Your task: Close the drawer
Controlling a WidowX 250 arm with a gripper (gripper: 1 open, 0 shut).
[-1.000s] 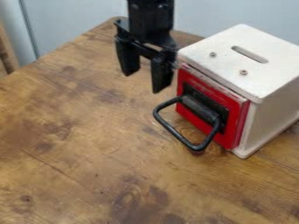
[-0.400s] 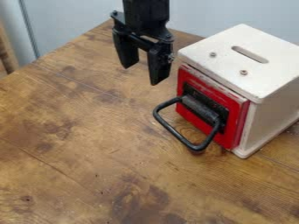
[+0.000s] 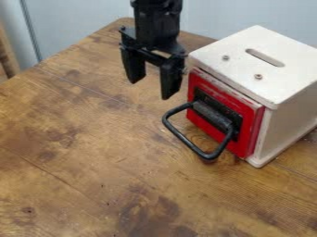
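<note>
A black robot gripper hangs with fingers spread wide, holding nothing, over a worn wooden table, just left of a red-fronted drawer with black looped handle, set in a white box.

I lose the black robot arm past the frame's top edge, and the small white box runs off the right edge. The brown wooden table is cropped left and at the bottom.
</note>
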